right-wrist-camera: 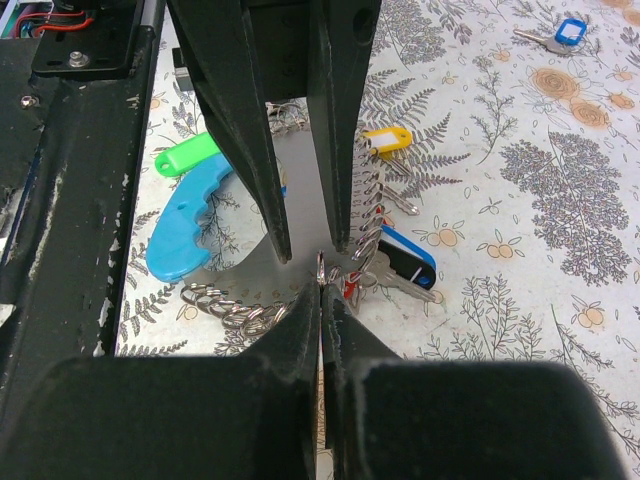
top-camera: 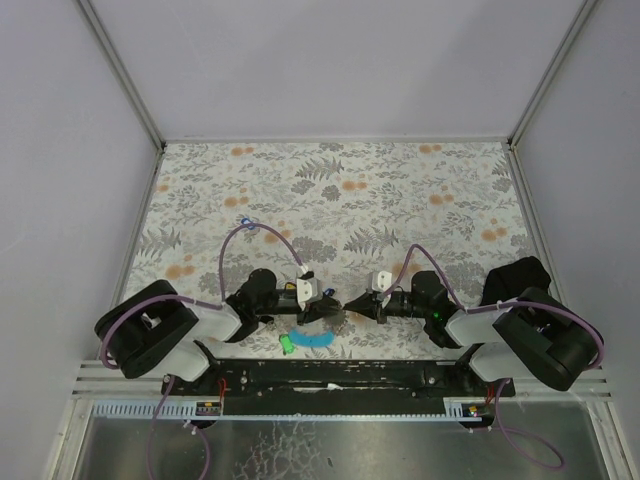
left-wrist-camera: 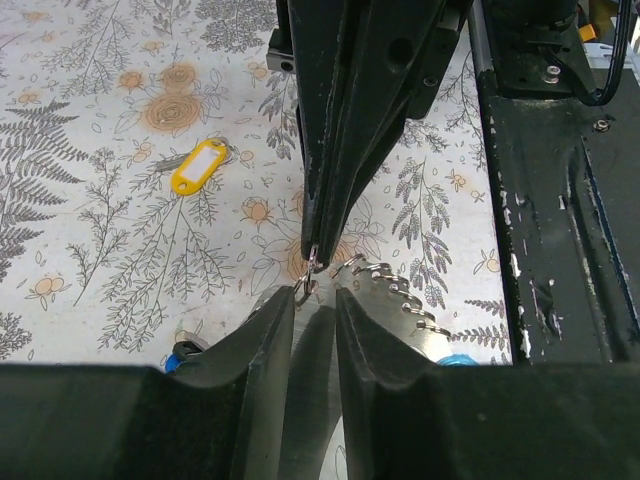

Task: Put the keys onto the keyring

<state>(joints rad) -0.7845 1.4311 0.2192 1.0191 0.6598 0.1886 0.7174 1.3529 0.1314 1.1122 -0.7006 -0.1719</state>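
The keyring is a grey metal plate (right-wrist-camera: pixel 300 205) edged with several small silver rings (right-wrist-camera: pixel 372 200), on a light-blue curved strap (right-wrist-camera: pixel 190 215), also in the top view (top-camera: pixel 318 340). My left gripper (left-wrist-camera: pixel 315 295) is slightly open just above the plate. My right gripper (right-wrist-camera: pixel 321 285) is shut on one small ring (right-wrist-camera: pixel 321 266) above the plate, meeting the left gripper tip to tip (top-camera: pixel 340 303). A blue-and-black key (right-wrist-camera: pixel 405 262) and a red-capped key (right-wrist-camera: pixel 352 285) hang on rings. A green key (right-wrist-camera: pixel 185 155) and a yellow key (left-wrist-camera: pixel 200 165) lie beside the plate.
A blue-capped key (right-wrist-camera: pixel 565 33) lies alone further out on the floral cloth, also seen in the top view (top-camera: pixel 243 221). The black base rail (top-camera: pixel 330 375) runs along the near edge just in front of the keyring. White walls enclose the table.
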